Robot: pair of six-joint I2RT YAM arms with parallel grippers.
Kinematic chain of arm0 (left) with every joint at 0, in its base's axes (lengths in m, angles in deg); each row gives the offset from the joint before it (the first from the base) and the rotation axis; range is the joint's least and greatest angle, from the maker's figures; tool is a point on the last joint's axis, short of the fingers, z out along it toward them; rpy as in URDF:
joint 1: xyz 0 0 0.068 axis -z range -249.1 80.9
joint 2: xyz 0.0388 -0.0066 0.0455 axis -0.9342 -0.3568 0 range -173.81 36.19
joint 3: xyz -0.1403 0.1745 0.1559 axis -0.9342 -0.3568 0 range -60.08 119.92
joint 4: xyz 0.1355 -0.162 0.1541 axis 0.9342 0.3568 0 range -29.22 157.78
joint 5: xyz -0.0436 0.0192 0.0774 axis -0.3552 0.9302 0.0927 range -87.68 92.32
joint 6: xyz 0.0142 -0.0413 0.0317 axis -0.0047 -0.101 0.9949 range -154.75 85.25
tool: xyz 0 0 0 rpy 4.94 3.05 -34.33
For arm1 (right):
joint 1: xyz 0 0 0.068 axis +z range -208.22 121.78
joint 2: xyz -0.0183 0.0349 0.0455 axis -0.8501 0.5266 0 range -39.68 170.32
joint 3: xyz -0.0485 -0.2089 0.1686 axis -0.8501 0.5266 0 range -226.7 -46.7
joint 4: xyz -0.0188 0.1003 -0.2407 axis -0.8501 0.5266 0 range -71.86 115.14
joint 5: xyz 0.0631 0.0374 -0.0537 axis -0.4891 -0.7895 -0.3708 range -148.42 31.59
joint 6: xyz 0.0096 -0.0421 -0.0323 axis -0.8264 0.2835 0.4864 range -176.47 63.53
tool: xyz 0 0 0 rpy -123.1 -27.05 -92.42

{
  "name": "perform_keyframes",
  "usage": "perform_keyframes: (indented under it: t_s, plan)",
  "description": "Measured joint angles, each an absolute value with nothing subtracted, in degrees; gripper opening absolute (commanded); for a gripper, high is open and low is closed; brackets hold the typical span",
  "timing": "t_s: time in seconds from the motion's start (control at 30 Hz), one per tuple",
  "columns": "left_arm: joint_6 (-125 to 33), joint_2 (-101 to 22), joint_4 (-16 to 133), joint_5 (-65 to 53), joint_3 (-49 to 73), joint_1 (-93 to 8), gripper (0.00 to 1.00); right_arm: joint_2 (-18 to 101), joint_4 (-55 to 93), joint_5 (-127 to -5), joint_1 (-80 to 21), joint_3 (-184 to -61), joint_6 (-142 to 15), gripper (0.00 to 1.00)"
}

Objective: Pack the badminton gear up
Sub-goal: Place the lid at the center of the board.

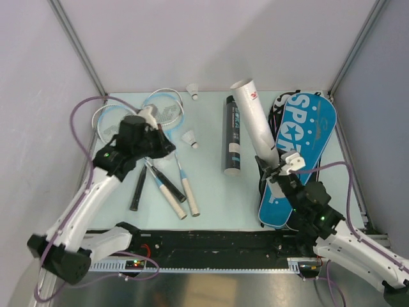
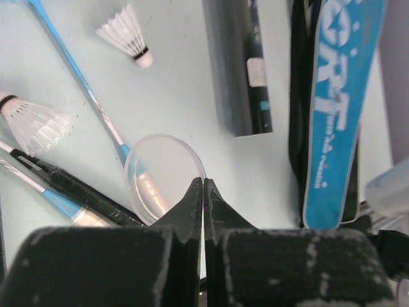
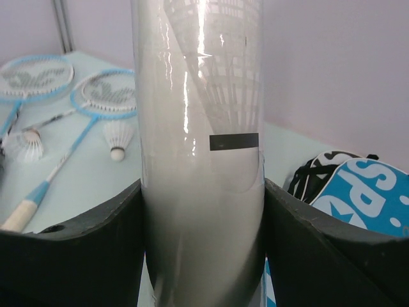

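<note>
My right gripper (image 1: 280, 171) (image 3: 201, 192) is shut on a translucent white tube (image 1: 257, 121) (image 3: 199, 147) and holds it tilted up over the table, open end at the far side. A shuttlecock (image 3: 220, 70) shows inside it. My left gripper (image 1: 160, 142) (image 2: 203, 184) hovers above the racket handles, shut on the rim of a clear round lid (image 2: 160, 176). Two pale-blue-headed rackets (image 1: 166, 105) (image 3: 102, 93) lie at the far left. Loose shuttlecocks (image 1: 190, 138) (image 2: 124, 32) lie on the table, another (image 1: 192, 91) near the back. A long black tube (image 1: 232, 134) (image 2: 239, 64) lies in the middle.
A blue and black racket bag (image 1: 300, 147) (image 2: 335, 109) (image 3: 358, 192) lies at the right, under the right gripper. Racket handles (image 1: 172, 195) point toward the near edge. Grey walls close the table on three sides.
</note>
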State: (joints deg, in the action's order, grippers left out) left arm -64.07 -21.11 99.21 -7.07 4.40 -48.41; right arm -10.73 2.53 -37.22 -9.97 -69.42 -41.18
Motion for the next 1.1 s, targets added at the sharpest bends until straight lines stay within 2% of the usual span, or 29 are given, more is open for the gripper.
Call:
perform_keyframes:
  t_s: [0.27, 0.4, 0.7, 0.87, 1.1]
  plan:
    - [-63.70, -39.30, 97.62, 4.53, 5.19, -37.33, 0.00, -19.96, 4.69, -34.65, -9.97, -69.42, -43.65, 0.43]
    - [-63.96, -47.49, 95.48, 6.81, 6.74, -33.74, 0.01, -21.64, 6.11, -33.99, -9.95, -69.42, -43.98, 0.43]
    - [-65.99, -61.29, 88.64, 8.29, 9.45, -28.70, 0.11, -21.53, 8.21, -33.55, -9.95, -69.42, -44.00, 0.44]
    - [-67.35, -64.96, 86.49, 9.02, 9.47, -28.06, 0.25, -21.33, 9.19, -33.31, -9.95, -69.42, -44.00, 0.44]
    - [-68.57, -65.07, 85.25, 9.93, 9.23, -27.95, 0.55, -21.31, 9.78, -33.29, -9.95, -69.42, -43.98, 0.44]
